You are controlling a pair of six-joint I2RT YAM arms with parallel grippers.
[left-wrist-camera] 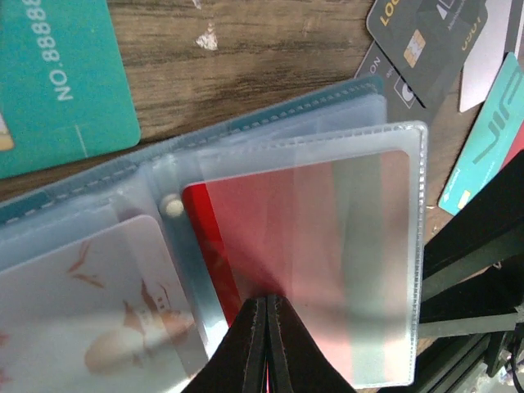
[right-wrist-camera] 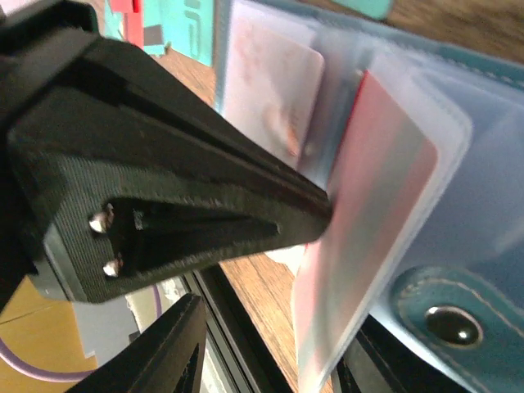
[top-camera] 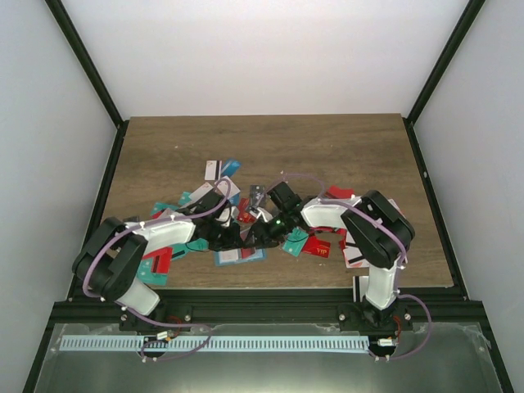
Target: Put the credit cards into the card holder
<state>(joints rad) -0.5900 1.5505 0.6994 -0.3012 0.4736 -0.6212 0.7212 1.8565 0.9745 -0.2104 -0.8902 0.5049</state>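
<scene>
- Left wrist view: nearest you, the left end effector (left-wrist-camera: 266, 309) has its fingers pressed together on the near edge of a clear sleeve (left-wrist-camera: 344, 270). A thin pink line shows between them.
- Inside that sleeve you see a red card (left-wrist-camera: 246, 237). The sleeve is one leaf of the open card holder (right-wrist-camera: 499, 332).
- Just left of it, another leaf holds a white illustrated card (left-wrist-camera: 106, 327).
- Past the holder's stitched teal edge, several cards lie on the desk (left-wrist-camera: 246, 57). There is a teal card (left-wrist-camera: 57, 74) printed with numbers at the left, overlapping dark grey cards (left-wrist-camera: 426, 49) at the upper right, and a teal-green card (left-wrist-camera: 487, 139) at the right edge.
- Right wrist view: the right end effector (right-wrist-camera: 270, 356) stands with its fingers apart and the sleeve's lower edge between them. You can see a gap beside one finger, but you cannot tell whether the other touches the sleeve.
- Beyond them, the left end effector's black tip meets the sleeve, and the holder's teal snap tab sits just beside it.
- Top external view: both arms bend inward and meet over the holder, at the middle of the desk near its front edge. Loose credit cards (top-camera: 219, 169) are scattered around them.
</scene>
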